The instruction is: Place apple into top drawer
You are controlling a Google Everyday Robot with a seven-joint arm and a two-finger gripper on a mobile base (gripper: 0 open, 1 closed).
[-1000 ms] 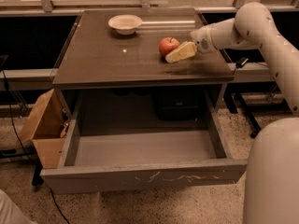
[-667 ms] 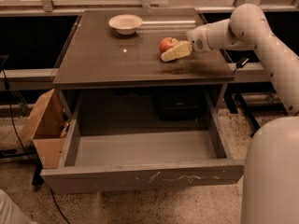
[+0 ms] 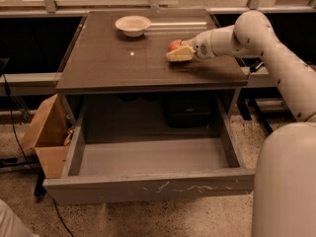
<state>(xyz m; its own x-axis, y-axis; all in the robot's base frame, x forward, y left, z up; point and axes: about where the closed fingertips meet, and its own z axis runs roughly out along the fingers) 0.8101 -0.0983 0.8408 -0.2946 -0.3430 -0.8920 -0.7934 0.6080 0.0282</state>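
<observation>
Apple sits on the right rear part of the table, right against the claw, which reaches in from the right and hides the apple's lower side. Whether the claw pinches it or merely rests against it, I cannot tell. Below, the top drawer stands pulled open. A cream bowl rests near the table's back edge, apart from the apple.
</observation>
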